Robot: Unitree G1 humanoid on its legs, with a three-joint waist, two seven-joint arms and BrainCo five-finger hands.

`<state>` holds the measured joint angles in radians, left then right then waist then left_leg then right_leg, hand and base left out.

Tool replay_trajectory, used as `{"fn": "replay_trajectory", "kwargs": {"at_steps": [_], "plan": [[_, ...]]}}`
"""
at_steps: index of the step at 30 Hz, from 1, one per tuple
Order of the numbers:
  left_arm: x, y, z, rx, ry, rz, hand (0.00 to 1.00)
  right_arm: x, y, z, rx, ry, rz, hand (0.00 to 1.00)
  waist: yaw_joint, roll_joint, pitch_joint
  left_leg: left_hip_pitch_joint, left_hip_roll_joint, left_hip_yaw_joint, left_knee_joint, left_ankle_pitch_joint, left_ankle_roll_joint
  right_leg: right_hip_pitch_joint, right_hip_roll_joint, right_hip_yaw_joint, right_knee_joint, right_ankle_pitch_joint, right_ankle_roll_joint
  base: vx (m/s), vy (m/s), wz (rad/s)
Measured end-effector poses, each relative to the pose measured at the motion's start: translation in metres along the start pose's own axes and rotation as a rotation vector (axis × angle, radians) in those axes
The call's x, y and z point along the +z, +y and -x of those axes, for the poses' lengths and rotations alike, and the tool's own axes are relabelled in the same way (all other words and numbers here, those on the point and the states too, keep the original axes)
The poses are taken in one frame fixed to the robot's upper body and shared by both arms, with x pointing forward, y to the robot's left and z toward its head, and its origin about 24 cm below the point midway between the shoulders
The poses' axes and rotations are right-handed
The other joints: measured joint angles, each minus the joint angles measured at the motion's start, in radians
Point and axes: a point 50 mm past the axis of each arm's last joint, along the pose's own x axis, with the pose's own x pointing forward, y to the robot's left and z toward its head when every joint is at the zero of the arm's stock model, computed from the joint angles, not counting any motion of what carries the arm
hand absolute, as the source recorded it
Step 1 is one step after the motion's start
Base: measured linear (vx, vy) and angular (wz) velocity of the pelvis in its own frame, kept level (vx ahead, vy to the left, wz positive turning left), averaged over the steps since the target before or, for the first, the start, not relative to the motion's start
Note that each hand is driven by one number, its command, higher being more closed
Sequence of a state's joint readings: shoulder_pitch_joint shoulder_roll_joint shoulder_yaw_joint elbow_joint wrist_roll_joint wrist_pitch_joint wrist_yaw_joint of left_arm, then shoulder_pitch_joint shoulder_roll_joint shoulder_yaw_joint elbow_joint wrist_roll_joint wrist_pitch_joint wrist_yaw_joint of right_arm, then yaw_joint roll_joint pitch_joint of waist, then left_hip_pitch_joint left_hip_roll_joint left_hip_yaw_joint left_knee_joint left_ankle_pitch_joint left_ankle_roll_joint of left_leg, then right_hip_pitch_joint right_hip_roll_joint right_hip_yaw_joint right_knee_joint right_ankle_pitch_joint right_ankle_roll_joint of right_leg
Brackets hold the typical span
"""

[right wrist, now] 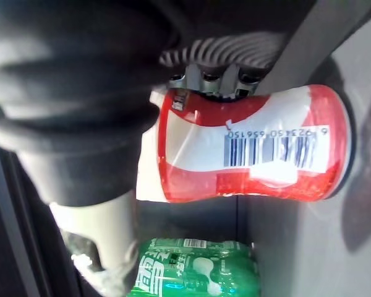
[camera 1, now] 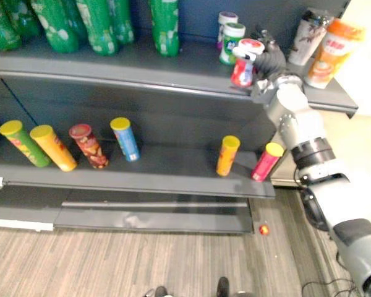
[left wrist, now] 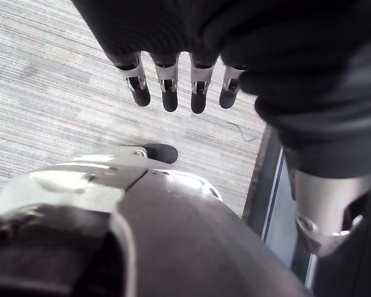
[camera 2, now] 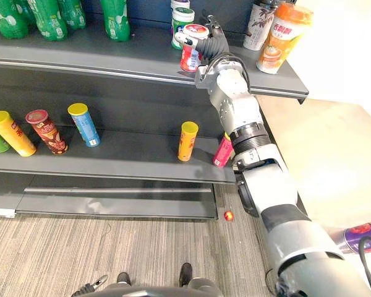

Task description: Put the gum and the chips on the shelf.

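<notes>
Shelf [camera 2: 111,59]: holding chip cans [camera 2: 188,141] on its lower tier, chips apparently done. Right hand [camera 2: 215,44]: fingers [right wrist: 204,77] open around gum bottle [right wrist: 247,148]. Left hand [left wrist: 167,80]: hanging, fingers relaxed. Gum bottle: resting on upper tier, already released

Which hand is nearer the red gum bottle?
Right. The right hand is open beside the red gum bottle at the upper shelf; the left hand hangs down over the floor, well away from it.

Green plastic bottles [camera 1: 105,28], upright row; orange paper cup [camera 1: 331,55] beside white patterned cup [camera 1: 308,38]; small red round object [camera 1: 264,229] on grey striped floor [camera 1: 142,260]
</notes>
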<state>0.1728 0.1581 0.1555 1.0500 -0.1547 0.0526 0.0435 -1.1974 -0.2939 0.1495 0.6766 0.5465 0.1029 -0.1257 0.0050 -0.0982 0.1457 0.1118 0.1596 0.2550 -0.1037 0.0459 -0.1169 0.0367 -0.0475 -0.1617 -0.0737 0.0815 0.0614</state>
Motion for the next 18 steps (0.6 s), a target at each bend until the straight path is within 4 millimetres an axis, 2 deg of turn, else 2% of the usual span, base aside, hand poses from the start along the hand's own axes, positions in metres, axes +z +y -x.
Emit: {"fn": "replay_trajectory", "kwargs": {"at_steps": [4,11,15,18], "plan": [[0.001,0.001,0.001,0.006,-0.011,0.001,0.00,0.014,-0.001,0.000,-0.015,-0.058,-0.022,0.00,0.000,-0.003,0.001,0.002,0.001,-0.001,0.000,0.000,0.000,0.003,0.001,-0.001,-0.001,0.000,0.000,0.00,0.000,0.00],[0.002,0.001,0.001,0.021,-0.020,0.001,0.00,0.068,0.010,0.001,-0.035,-0.288,0.027,0.00,0.001,-0.005,0.002,0.006,0.004,-0.001,0.000,0.001,-0.001,0.006,0.003,-0.001,-0.001,0.000,0.000,0.00,0.000,0.00],[0.003,0.001,0.001,0.028,-0.022,0.001,0.00,0.088,0.009,0.008,-0.085,-0.403,0.087,0.00,0.002,-0.005,0.002,0.013,0.004,-0.008,0.000,0.001,-0.001,0.020,0.003,-0.008,-0.003,0.000,0.000,0.00,0.001,0.04],[0.004,0.000,0.000,0.031,-0.028,0.000,0.00,0.105,0.016,0.019,-0.092,-0.511,0.132,0.00,0.002,-0.005,0.002,0.013,0.004,-0.011,0.000,0.001,-0.002,0.021,0.003,-0.011,-0.003,0.000,0.000,0.00,0.002,0.03]]}}
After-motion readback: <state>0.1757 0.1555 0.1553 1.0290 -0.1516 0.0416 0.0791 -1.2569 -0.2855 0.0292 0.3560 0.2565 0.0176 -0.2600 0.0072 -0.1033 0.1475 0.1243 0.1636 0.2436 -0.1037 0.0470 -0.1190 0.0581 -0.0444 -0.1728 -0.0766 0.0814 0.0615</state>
